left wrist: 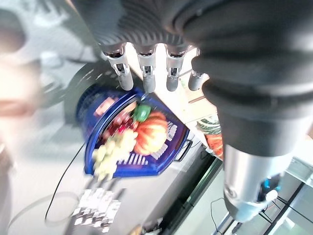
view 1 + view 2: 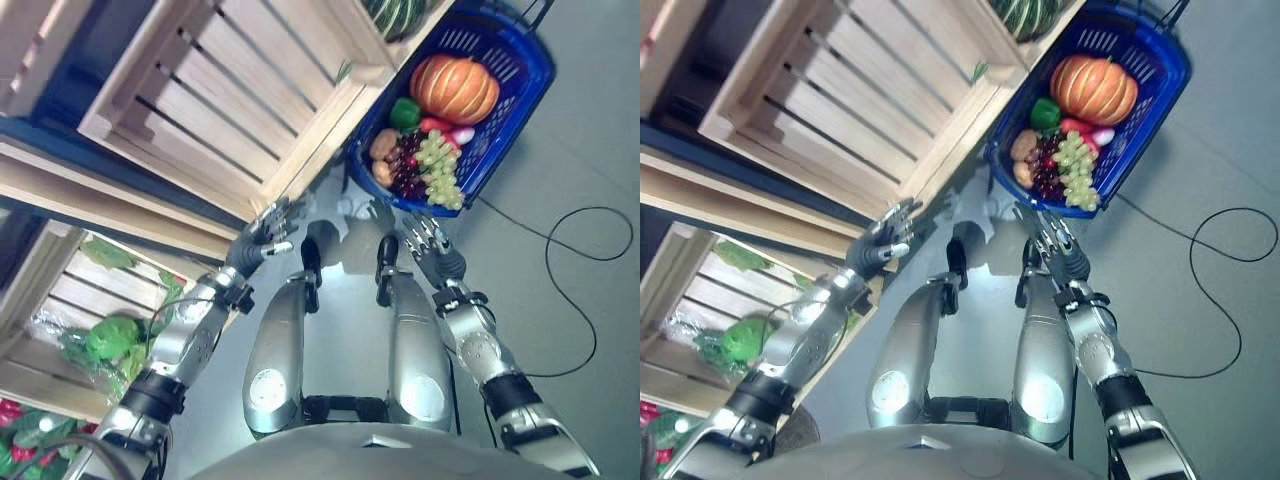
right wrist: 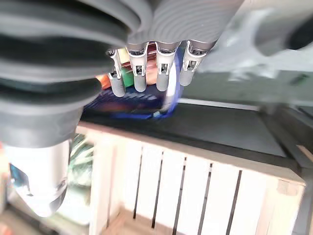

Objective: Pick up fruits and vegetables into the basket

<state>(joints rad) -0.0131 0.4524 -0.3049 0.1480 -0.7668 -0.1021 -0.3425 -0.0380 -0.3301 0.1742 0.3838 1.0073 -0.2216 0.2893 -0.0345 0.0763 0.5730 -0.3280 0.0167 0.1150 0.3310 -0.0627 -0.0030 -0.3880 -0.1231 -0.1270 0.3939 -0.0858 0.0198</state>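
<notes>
Hands both empty — left hand [image 2: 262,240] by the crate edge, right hand [image 2: 432,246] below the basket, fingers on each straight and apart. Big empty wooden crate [image 2: 215,95] upper left. Blue basket [image 2: 520,95] on the floor, already loaded: pumpkin [image 2: 455,88], green grapes [image 2: 438,168], dark grapes [image 2: 408,170], green pepper [image 2: 404,113], potato [image 2: 383,144]. Remaining greens [image 2: 110,338] sit in the lower crate [image 2: 70,290], beside the left forearm — left hand is nearer, so the next pick probably falls to it; the basket lies just ahead of the right hand.
</notes>
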